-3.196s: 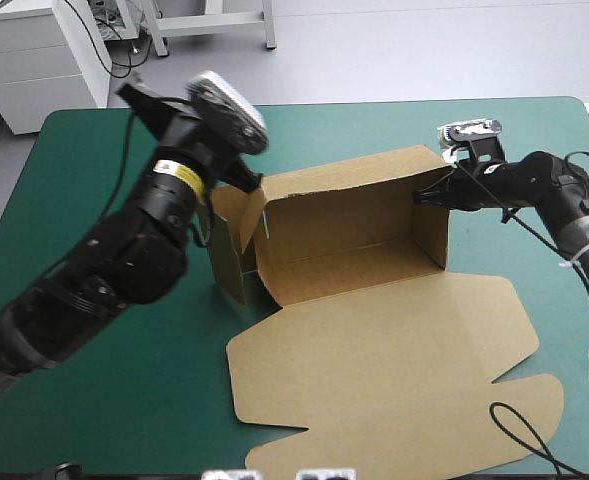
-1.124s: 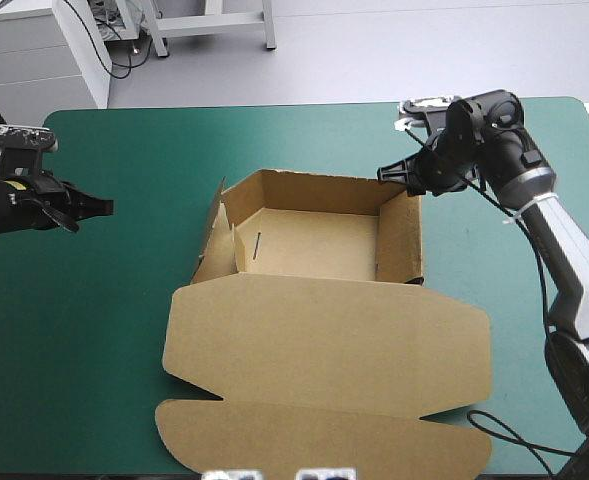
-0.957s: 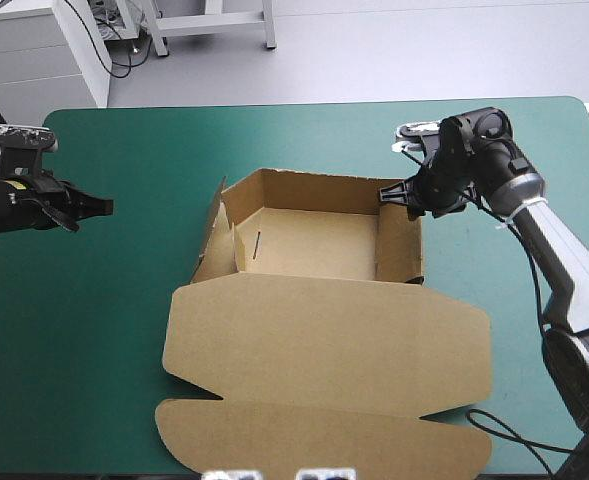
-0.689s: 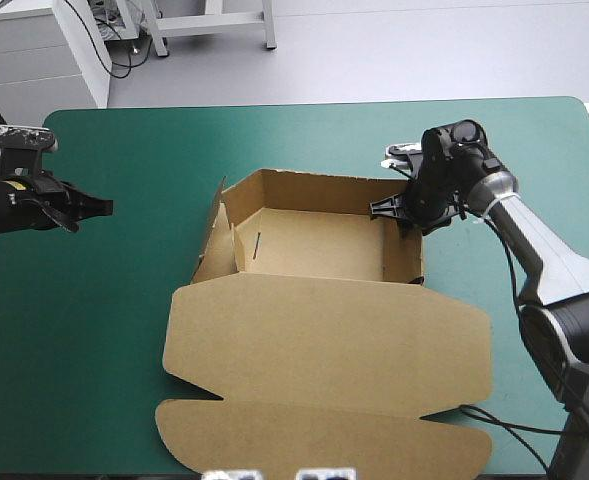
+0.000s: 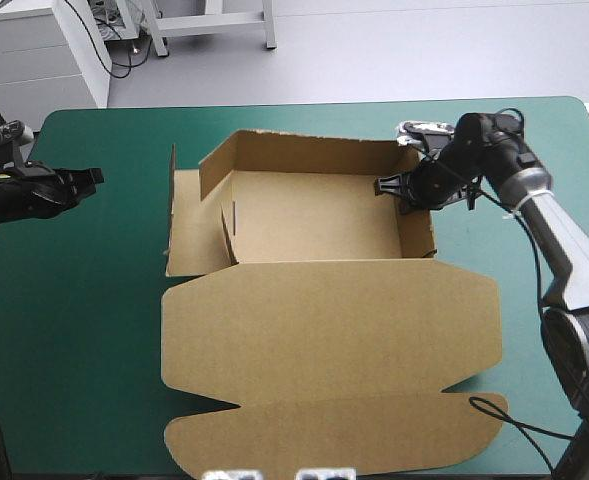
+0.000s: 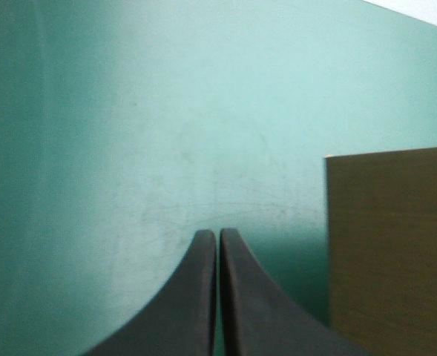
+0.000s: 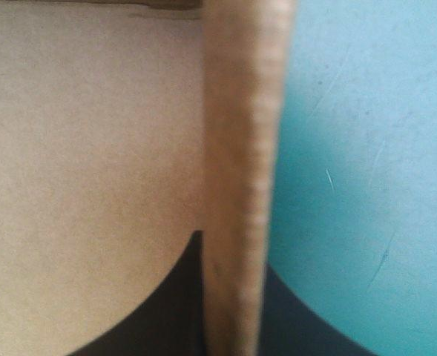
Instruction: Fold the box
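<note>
- On the tabletop [image 5: 94,330], centre: box [image 5: 324,215] sits as an open tray, lid flat toward the near edge.
- Right claw [image 5: 386,187] pinches its right wall.
- Left claw [image 6: 218,236] pressed together, well left of it.

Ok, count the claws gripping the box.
1. The right claw clamps the box by its right wall; the left claw, shut, is apart from it, over the teal-green cover.
</note>
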Controlling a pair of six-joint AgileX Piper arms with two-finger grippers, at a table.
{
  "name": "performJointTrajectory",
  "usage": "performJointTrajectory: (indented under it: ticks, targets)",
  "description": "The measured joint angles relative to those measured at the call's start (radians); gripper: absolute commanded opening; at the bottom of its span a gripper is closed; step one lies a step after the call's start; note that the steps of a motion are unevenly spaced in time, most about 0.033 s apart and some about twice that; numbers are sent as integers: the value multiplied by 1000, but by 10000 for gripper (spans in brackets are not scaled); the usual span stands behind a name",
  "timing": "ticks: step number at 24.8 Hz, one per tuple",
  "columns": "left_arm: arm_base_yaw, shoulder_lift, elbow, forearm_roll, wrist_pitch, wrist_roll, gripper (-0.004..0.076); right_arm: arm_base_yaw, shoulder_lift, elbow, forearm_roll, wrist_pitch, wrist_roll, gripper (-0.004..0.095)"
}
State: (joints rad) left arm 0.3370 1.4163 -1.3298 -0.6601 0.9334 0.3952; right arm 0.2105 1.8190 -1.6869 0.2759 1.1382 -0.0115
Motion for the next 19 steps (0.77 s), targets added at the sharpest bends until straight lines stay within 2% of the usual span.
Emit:
performJointTrajectory:
  ticks: [4,10,19]
  targets:
    - [7,54,0,-341,110,143,-1,-94,-75,0,173,3,-123,-19]
    - [-51,71,0,-485,215,225,-8,-113,-86,0,284,-24,-182,-19]
    - [-130,71,0,-538,278,248,-8,-76,-86,0,291,-101,-205,-17]
